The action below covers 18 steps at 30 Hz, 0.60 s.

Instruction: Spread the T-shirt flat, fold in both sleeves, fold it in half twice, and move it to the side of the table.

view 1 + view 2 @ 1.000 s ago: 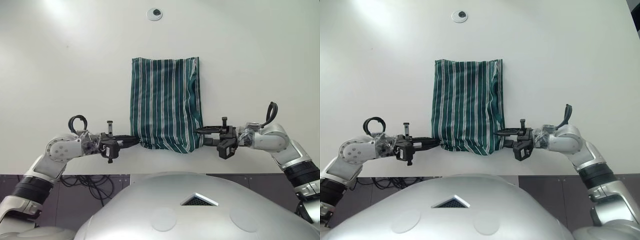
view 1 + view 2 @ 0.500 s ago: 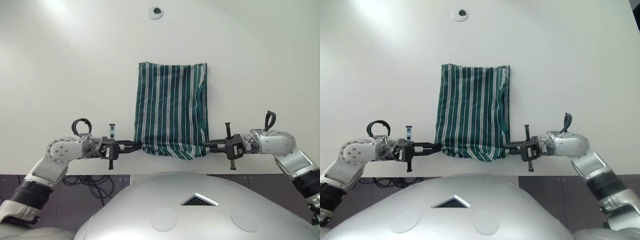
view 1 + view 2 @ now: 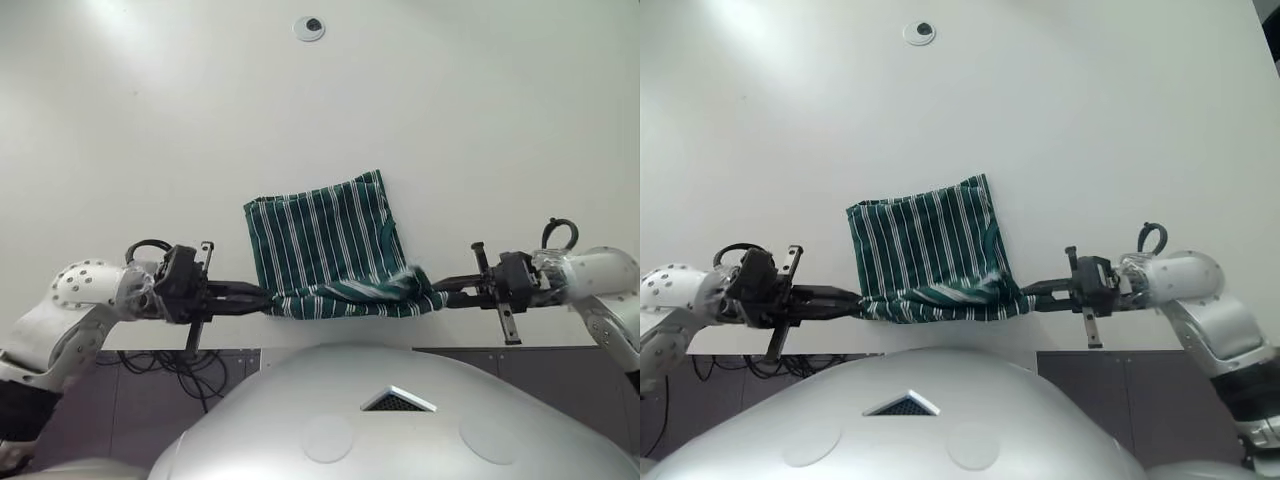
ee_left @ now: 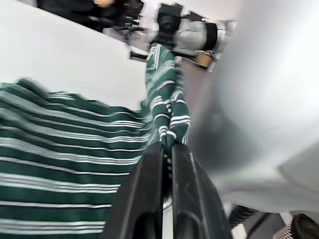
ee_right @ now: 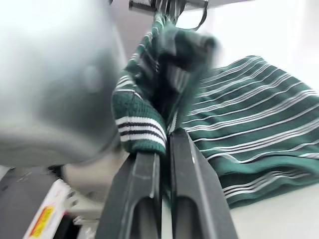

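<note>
The green T-shirt with white stripes (image 3: 325, 240) lies folded on the white table (image 3: 300, 110), its near edge lifted and stretched between both grippers. My left gripper (image 3: 262, 293) is shut on the shirt's near left corner (image 4: 168, 130), just above the table's front edge. My right gripper (image 3: 437, 288) is shut on the near right corner (image 5: 144, 127). The far part of the shirt (image 3: 920, 225) still rests on the table, tilted, with its far right corner highest. Both wrist views show the fingers (image 4: 149, 189) pressed together with striped cloth between them.
A small round fitting (image 3: 309, 27) sits in the tabletop at the far middle. The table's front edge (image 3: 120, 346) runs just below the grippers, with dark cabinet fronts and cables (image 3: 165, 365) beneath it. Bare tabletop lies to the left and right of the shirt.
Both grippers have lifted the shirt's near edge and pulled it taut between them, spreading apart. The visible shirt has shortened and skewed, its far edge drawn toward me.
</note>
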Available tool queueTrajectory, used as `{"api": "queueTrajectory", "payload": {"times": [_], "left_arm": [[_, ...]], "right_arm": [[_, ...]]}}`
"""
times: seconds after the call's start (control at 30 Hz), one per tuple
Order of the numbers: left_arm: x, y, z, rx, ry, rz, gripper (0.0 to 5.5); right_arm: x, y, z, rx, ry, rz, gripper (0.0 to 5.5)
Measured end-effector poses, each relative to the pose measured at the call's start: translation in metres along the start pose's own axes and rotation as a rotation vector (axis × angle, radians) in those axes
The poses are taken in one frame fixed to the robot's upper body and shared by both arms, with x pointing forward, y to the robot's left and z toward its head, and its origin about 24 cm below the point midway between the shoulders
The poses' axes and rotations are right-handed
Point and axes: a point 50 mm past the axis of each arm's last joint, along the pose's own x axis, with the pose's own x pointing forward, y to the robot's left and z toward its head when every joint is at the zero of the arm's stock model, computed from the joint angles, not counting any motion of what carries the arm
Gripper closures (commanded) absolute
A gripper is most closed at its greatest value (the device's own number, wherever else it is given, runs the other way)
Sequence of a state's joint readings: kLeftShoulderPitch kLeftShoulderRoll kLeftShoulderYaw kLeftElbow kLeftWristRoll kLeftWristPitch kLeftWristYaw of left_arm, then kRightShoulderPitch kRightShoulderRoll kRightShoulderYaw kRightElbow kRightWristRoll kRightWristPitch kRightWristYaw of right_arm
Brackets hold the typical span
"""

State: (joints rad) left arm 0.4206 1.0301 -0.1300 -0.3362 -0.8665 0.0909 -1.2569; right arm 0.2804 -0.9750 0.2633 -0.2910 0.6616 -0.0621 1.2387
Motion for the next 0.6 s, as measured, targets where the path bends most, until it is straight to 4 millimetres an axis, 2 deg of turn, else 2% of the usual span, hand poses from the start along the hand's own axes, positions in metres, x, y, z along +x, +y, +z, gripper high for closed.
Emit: {"api": "queueTrajectory", "payload": {"times": [0.27, 0.43, 0.47, 0.53, 0.6], "left_arm": [[-0.020, 0.036, -0.010, -0.004, -0.094, 0.228, 5.50], [-0.024, 0.056, -0.012, 0.009, -0.115, 0.360, 5.50], [-0.024, 0.059, -0.012, 0.012, -0.114, 0.378, 5.50], [-0.024, 0.066, -0.012, 0.024, -0.115, 0.421, 4.96], [-0.029, 0.072, -0.010, 0.039, -0.101, 0.483, 4.73]], "right_arm": [[0.022, -0.049, 0.001, -0.091, -0.009, -0.255, 5.49], [0.032, -0.072, -0.003, -0.070, 0.006, -0.358, 5.49], [0.031, -0.074, -0.005, -0.061, 0.018, -0.367, 5.21], [0.031, -0.078, -0.008, -0.031, 0.009, -0.392, 4.82], [0.030, -0.081, -0.010, -0.015, 0.001, -0.424, 4.56]]}}
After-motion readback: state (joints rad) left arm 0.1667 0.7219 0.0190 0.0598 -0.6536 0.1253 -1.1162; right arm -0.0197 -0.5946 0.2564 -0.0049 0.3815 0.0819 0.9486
